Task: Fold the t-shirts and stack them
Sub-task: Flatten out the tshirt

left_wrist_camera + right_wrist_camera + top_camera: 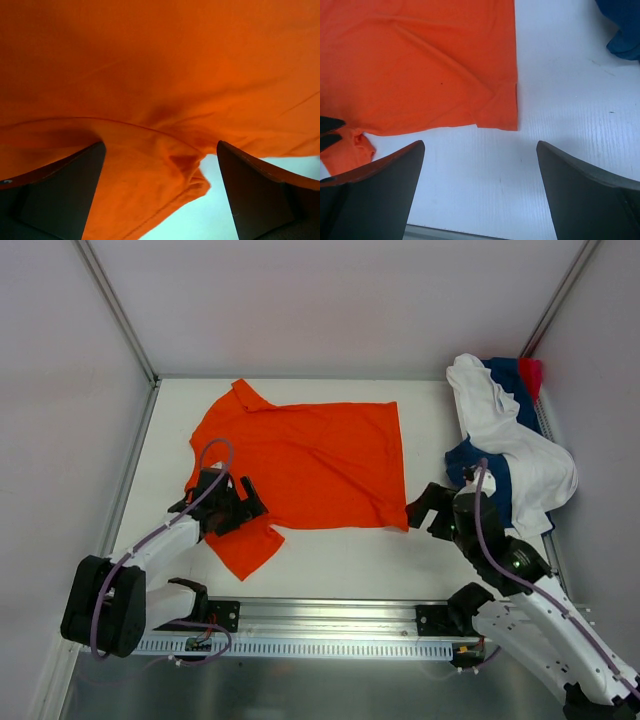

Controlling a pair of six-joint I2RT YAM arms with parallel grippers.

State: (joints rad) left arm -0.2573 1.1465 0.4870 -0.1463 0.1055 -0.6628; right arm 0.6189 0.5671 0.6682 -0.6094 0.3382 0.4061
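Observation:
The bright orange t-shirt (310,455) lies spread flat on the white table, collar to the far left. My left gripper (243,503) is open at its near-left sleeve; in the left wrist view (160,200) the orange cloth (150,100) fills the frame and the sleeve's edge lies between the spread fingers (260,195). My right gripper (421,506) is open and empty just right of the shirt's near-right hem corner (497,112), over bare table (480,200). The white shirt (520,440), the navy one (465,462) and the red-pink one (531,370) lie piled at the far right.
White walls with metal corner posts (115,310) enclose the table on three sides. A slotted rail (330,645) runs along the near edge between the arm bases. A navy shirt edge (622,25) shows in the right wrist view, top right.

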